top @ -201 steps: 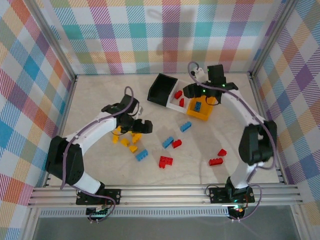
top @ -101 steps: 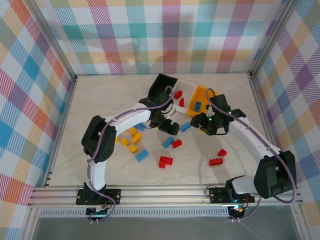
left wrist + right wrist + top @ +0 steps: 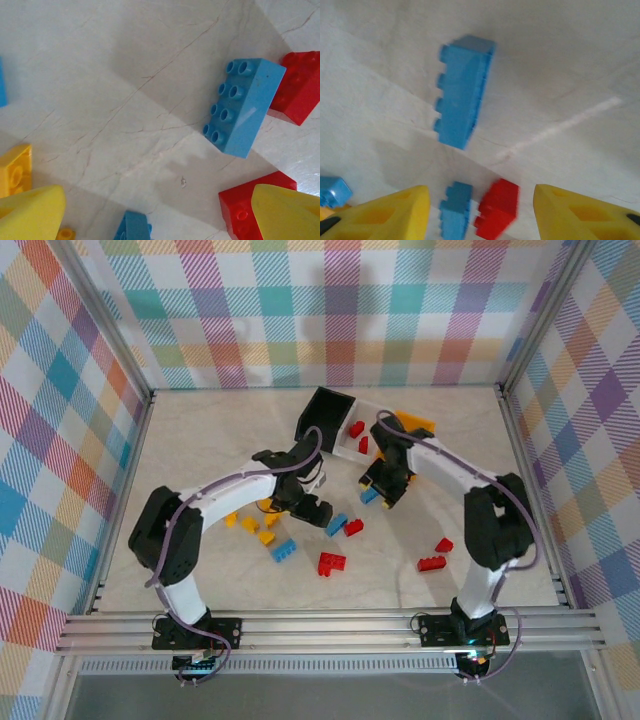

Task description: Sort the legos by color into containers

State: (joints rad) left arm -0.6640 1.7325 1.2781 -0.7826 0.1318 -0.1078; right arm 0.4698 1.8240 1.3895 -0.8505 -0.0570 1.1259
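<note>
Legos lie scattered on the table: a blue brick [image 3: 336, 525] beside a red one [image 3: 353, 528], several yellow ones [image 3: 257, 529], another blue [image 3: 283, 550] and more red [image 3: 331, 563]. The containers stand in a row at the back: black bin [image 3: 325, 418], white bin [image 3: 345, 448] with two red bricks, and orange bin [image 3: 415, 424] partly behind the right arm. My left gripper [image 3: 312, 508] [image 3: 160, 215] hovers open, left of a blue brick [image 3: 245, 107]. My right gripper [image 3: 380, 488] [image 3: 480, 215] hangs open and empty over a blue brick [image 3: 465, 90].
Two red bricks [image 3: 432, 562] [image 3: 444, 545] lie at the right front. Plaid walls with metal posts close in the table on three sides. In the right wrist view a small blue brick [image 3: 455, 210] and a red one [image 3: 497, 207] lie below the fingers.
My right gripper came away from over the orange bin and dropped toward the table by a blue brick. The left gripper swung right toward the bins, then back a little.
</note>
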